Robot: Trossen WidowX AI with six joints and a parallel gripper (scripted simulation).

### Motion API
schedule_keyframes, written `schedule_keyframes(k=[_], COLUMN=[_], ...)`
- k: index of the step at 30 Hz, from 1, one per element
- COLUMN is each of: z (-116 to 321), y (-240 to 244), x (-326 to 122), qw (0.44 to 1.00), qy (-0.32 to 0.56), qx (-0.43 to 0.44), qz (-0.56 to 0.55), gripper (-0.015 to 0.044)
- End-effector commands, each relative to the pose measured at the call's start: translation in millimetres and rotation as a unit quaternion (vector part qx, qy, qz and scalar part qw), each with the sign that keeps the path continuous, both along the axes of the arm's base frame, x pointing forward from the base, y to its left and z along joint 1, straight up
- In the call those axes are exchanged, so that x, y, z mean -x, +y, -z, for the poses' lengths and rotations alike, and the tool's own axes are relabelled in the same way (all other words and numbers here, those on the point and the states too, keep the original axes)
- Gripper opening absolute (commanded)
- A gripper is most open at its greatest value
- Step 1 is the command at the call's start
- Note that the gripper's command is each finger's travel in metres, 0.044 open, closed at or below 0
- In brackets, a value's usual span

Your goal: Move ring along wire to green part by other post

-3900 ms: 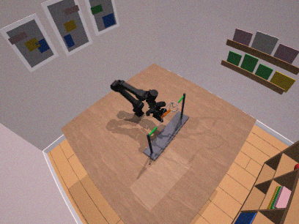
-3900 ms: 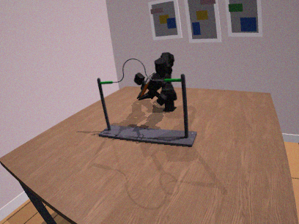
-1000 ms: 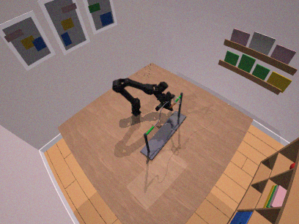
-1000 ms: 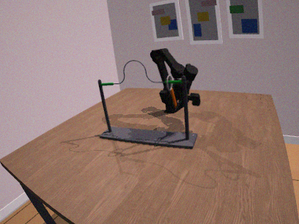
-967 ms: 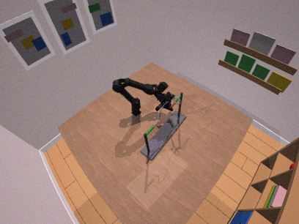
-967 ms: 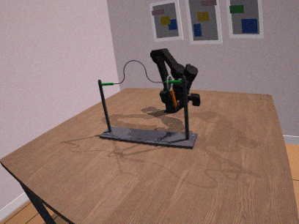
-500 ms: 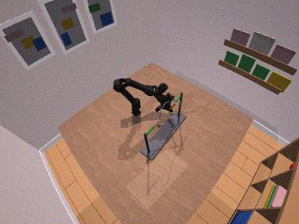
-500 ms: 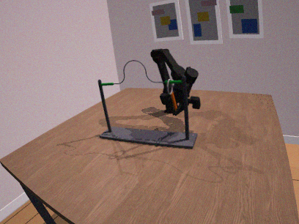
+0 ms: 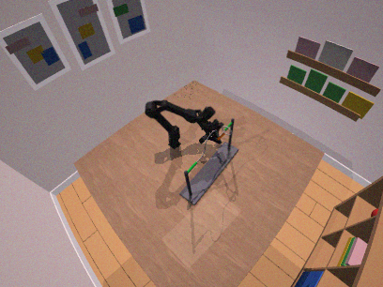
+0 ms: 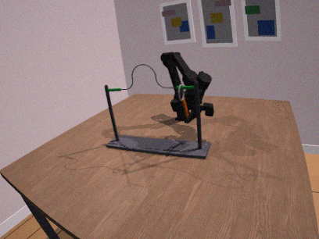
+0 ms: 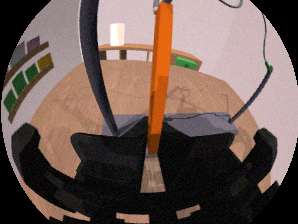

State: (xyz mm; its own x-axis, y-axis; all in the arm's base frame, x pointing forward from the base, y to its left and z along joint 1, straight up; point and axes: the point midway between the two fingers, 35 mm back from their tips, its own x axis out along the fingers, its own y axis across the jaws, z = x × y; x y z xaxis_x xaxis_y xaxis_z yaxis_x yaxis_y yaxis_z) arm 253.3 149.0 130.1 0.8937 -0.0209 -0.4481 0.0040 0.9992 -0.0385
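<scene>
The robot arm [image 10: 184,74] is reaching over the wooden table [image 10: 242,187], its claw [image 11: 152,152] clamped narrow on the lower end of the orange handle [image 11: 158,76]. The handle is rising to the ring [image 10: 181,92], which is hanging on the green sleeve [image 10: 184,87] of the wire beside the near post [image 10: 198,121], the one closest to the arm. From where an onlooker stands, the work is looking nearly done: the grasp is made, and the ring is sitting at its goal end, and the thin grey wire [image 10: 142,72] is arching up and dipping down between there and the far green sleeve [image 10: 115,89] by the other post [image 10: 112,115], well apart across the dark base plate [image 10: 156,145]. The next move is calling for the claw to let go of the handle, leaving the ring hanging on the near green sleeve and touching nothing grey. No brand, label or readable writing is showing anywhere; the wall posters [image 10: 216,21] are carrying only coloured blocks.
</scene>
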Motion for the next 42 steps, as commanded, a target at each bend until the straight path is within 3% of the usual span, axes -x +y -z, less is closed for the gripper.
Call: schedule_keyframes(k=[1, 11, 27, 42], z=[0.0, -0.5, -21.0, -21.3], y=[0.0, 0.3, 0.8, 0.7], x=[0.0, 1.5, 44.6, 45.1], qw=[1.0, 1.0, 1.0, 1.0], qy=[0.0, 0.001, 0.002, 0.002], qx=[0.0, 0.0, 0.0, 0.0], qz=[0.0, 0.0, 0.002, 0.002], gripper=[-0.0097, 0.016, 0.016, 0.016])
